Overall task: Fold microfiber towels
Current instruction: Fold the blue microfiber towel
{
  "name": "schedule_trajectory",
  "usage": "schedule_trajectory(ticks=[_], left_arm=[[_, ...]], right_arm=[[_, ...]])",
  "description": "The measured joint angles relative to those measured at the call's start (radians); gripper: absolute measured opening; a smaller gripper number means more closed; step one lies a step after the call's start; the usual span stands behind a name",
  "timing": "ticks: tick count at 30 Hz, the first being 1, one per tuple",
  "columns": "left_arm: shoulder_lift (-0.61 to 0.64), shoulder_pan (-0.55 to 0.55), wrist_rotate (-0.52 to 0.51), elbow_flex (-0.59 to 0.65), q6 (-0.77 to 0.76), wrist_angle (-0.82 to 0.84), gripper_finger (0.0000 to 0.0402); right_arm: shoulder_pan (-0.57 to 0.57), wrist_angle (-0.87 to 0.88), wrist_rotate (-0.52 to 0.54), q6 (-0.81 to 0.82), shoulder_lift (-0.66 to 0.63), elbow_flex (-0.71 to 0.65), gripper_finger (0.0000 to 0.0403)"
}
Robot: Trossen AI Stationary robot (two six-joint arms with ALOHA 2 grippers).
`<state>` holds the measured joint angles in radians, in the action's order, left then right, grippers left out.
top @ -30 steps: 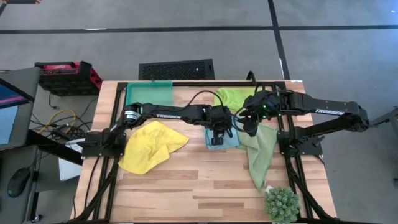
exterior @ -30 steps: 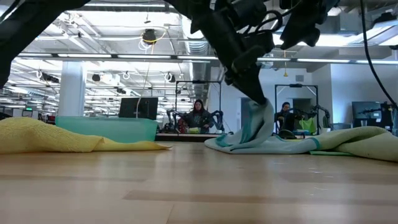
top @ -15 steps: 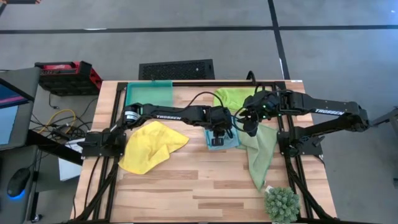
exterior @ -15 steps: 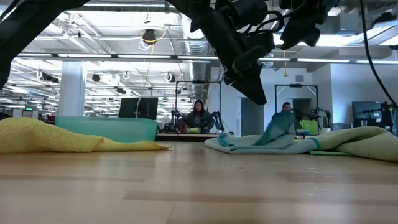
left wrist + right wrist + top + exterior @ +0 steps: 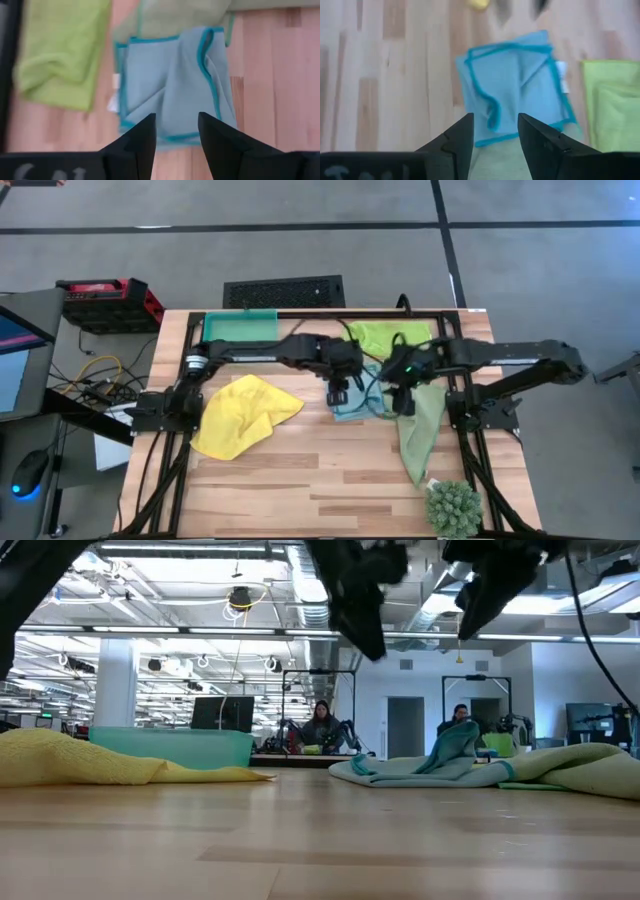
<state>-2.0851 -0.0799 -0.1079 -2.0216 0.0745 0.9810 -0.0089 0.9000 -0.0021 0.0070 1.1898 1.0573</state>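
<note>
The light blue towel (image 5: pixel 358 406) (image 5: pixel 170 75) (image 5: pixel 520 80) lies folded on the table's middle, with one fold standing up (image 5: pixel 455 743) and its white tag (image 5: pixel 114 102) at one edge. My left gripper (image 5: pixel 340 392) (image 5: pixel 177 127) hangs open above its left part and touches nothing. My right gripper (image 5: pixel 400 402) (image 5: pixel 495 131) hangs open above its right edge, also clear. The sage green towel (image 5: pixel 420 435) lies rumpled to the right, the lime green towel (image 5: pixel 385 338) behind it, and the yellow towel (image 5: pixel 240 415) crumpled at the left.
A teal tray (image 5: pixel 240 330) stands at the far left of the table. A small spiky plant (image 5: pixel 453 508) sits at the near right corner. Bare wood stretches along the near edge (image 5: pixel 320 490). People sit in the room behind (image 5: pixel 320 725).
My left gripper has opened, let go of the light blue towel and risen, drawing back a little toward the far left. The lifted part of the towel has dropped onto the table, leaving one small raised fold. My right gripper has rolled and come slightly nearer the towel.
</note>
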Motion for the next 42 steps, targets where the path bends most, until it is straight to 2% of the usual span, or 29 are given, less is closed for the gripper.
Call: schedule_trajectory(ticks=[8,16,22,33,37,42], left_arm=[[0.199,0.041,-0.184,-0.001,-0.162,0.197,0.0139],[0.315,0.094,-0.273,-0.001,-0.281,0.321,0.0139],[0.328,0.116,-0.284,-0.001,-0.307,0.336,0.0139],[0.324,0.127,-0.285,0.002,-0.312,0.348,0.0139],[0.324,0.127,-0.285,0.002,-0.312,0.355,0.0139],[0.324,0.127,-0.285,0.002,-0.312,0.357,0.0139]], right_arm=[[0.062,-0.099,0.000,-0.107,0.238,0.000,0.0175],[0.059,-0.168,0.038,-0.226,0.384,0.000,0.0175],[0.059,-0.187,0.135,-0.323,0.452,0.002,0.0175],[0.052,-0.169,0.111,-0.391,0.534,0.003,0.0175],[0.052,-0.175,0.138,-0.387,0.556,0.003,0.0174],[0.046,-0.208,0.142,-0.361,0.549,0.004,0.0150]])
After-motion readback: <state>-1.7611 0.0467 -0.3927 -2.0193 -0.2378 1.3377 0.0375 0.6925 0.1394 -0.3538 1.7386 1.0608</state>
